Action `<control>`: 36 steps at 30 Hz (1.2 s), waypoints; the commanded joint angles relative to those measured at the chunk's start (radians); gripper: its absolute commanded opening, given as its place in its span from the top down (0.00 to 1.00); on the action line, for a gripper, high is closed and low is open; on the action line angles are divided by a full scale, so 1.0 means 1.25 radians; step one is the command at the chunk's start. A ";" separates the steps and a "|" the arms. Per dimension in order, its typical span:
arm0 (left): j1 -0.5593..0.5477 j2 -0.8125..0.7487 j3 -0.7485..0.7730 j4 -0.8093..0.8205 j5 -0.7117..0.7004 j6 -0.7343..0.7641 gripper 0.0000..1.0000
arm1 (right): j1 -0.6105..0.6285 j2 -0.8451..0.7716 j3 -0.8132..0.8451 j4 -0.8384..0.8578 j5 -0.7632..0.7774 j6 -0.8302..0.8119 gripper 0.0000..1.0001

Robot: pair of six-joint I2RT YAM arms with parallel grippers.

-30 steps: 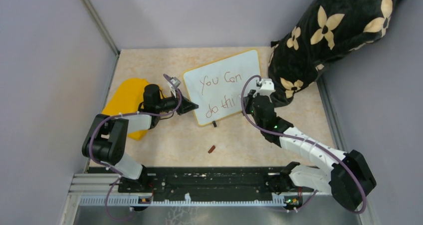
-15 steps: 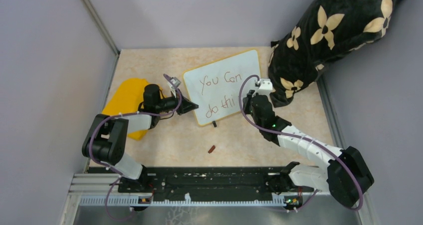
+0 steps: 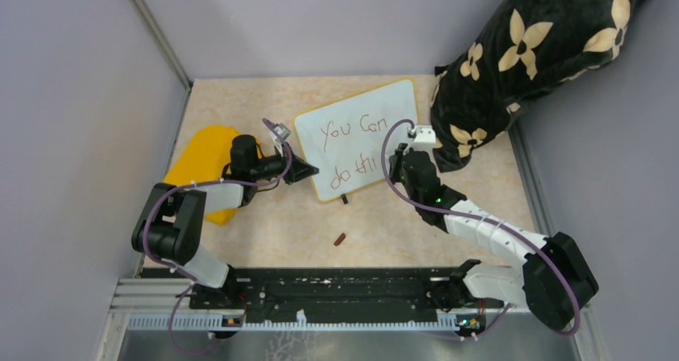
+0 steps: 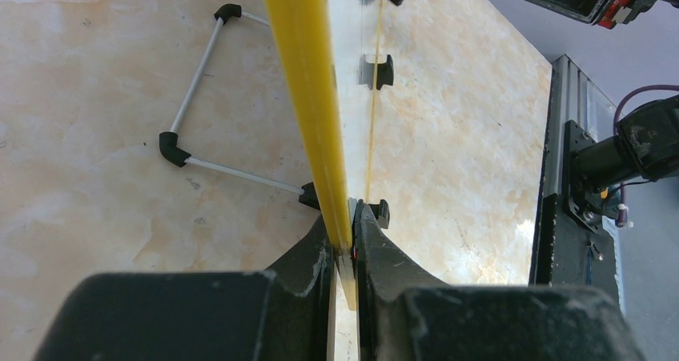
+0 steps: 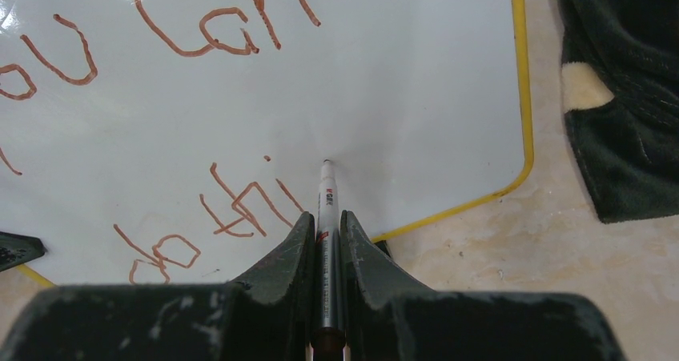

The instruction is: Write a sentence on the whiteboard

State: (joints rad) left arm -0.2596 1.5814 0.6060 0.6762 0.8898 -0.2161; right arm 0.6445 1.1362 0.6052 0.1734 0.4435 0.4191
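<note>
Whiteboard (image 3: 394, 105) stands at mid-table (image 3: 280, 221), its written face turned toward the arms, its right edge close to a black cushion with cream flowers (image 3: 544, 49).

The sentence (image 3: 352, 130) is in thin reddish-brown script. Upper line reads "You Can"; lower line reads "do thi" as far as it shows.

Left tool (image 4: 343, 229): jaws nearly closed, pinching the board's yellow rim at its left near corner. The left wrist view shows the board edge-on, running straight away from the tool. One small black foot (image 4: 376, 214) sits just beside the fingertips, a second one farther along the same edge. A white wire stand with black corners (image 4: 192, 97) lies on the table behind the board.

Right tool (image 5: 327, 217): jaws nearly closed, clamped on a slim marker (image 5: 327, 189) that points forward at the board. The marker's tip sits at the white surface, low on the board's right half, just right of the last stroke of the lower line and below "Can". Tip touching or a hair off: cannot tell. The board's yellow rim curves past just right of the tool.

Also on the table: yellow cloth (image 3: 204, 157) under the left arm, left of the board; a small reddish-brown cap-like piece (image 3: 340, 238) near the arms, well apart from the board.
</note>
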 commanded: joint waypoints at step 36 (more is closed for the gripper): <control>-0.019 0.022 -0.015 -0.101 -0.044 0.087 1.00 | -0.016 -0.012 -0.017 -0.051 0.018 0.048 1.00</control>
State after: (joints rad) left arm -0.2623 1.5810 0.6079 0.6727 0.8886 -0.2153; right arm 0.6392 1.1255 0.5804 0.1085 0.4175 0.4625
